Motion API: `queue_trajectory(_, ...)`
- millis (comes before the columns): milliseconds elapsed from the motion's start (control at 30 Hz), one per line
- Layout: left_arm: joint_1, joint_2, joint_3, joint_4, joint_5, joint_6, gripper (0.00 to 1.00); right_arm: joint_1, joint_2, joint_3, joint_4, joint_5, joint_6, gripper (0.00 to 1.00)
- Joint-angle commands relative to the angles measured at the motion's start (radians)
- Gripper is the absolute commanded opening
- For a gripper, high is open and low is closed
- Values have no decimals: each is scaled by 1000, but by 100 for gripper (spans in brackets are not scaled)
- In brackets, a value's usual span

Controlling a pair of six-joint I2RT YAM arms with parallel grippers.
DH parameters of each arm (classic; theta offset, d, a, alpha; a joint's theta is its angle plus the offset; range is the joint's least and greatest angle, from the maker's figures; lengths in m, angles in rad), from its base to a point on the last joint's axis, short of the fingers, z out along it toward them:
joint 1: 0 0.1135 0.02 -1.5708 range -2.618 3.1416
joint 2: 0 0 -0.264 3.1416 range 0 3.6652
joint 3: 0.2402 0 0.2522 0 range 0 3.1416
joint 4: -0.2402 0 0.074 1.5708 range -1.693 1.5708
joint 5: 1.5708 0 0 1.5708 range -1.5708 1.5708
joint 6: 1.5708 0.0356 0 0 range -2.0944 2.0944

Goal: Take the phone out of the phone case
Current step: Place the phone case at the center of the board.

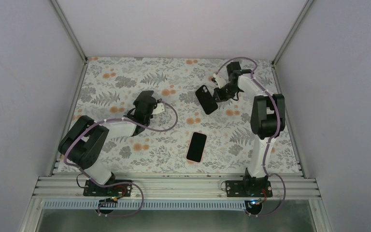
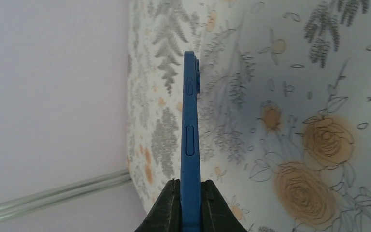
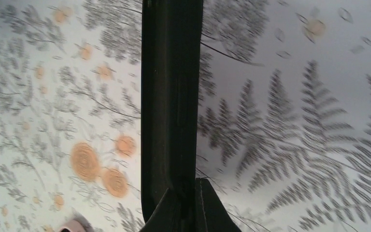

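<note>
Two holds: left jaws pinch phone, right jaws case

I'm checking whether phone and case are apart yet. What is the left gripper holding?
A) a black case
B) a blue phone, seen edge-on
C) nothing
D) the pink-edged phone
B: the left wrist view shows the left gripper shut on the blue phone, side buttons showing. The black case is in the right gripper, and the pink-edged phone lies on the table.
</note>
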State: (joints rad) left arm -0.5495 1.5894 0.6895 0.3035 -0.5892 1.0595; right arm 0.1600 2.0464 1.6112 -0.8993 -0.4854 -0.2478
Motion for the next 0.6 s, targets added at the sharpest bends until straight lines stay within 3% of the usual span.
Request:
queue_trajectory(0,17,65,56,-80,35,7,3,-45,22,32,-71,79,-44,4)
queue_trajectory(233,18,153,123,-196,71,-35,4,-120,-15,38,-147,164,-115,12)
queue_trajectory(367,6,116,151,-352,165,-88,43,-167,-71,14,-181,220,-182,42)
queue_trajectory(567,-7,25,228,-695,333,-168,68,-194,-241,-75,-143,440,-244,75)
